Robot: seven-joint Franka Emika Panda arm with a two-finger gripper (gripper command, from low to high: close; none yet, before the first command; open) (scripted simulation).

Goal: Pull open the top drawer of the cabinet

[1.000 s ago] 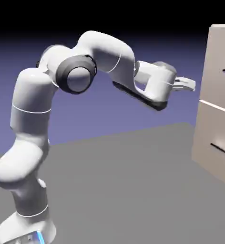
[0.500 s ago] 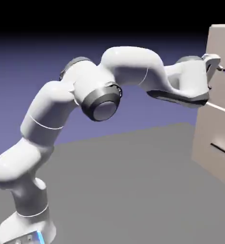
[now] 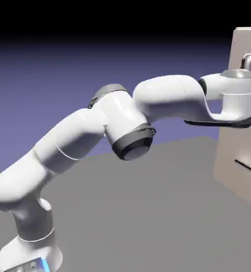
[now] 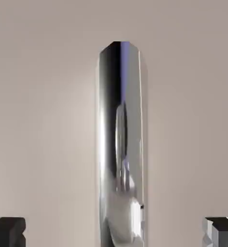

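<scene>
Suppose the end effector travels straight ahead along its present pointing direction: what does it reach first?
Probably the shiny bar handle, lined up between the open fingertips, then the beige drawer front behind; depth is hard to judge.

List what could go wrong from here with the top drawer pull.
1. The fingers are open wide, with the bar handle between them and a gap on each side; pulling before they close would likely leave the drawer behind.
2. The handle looks shiny and smooth, so a light grip might slide off.
3. In the exterior view the hand hides the top handle, so a poor grip could go unnoticed there.
</scene>
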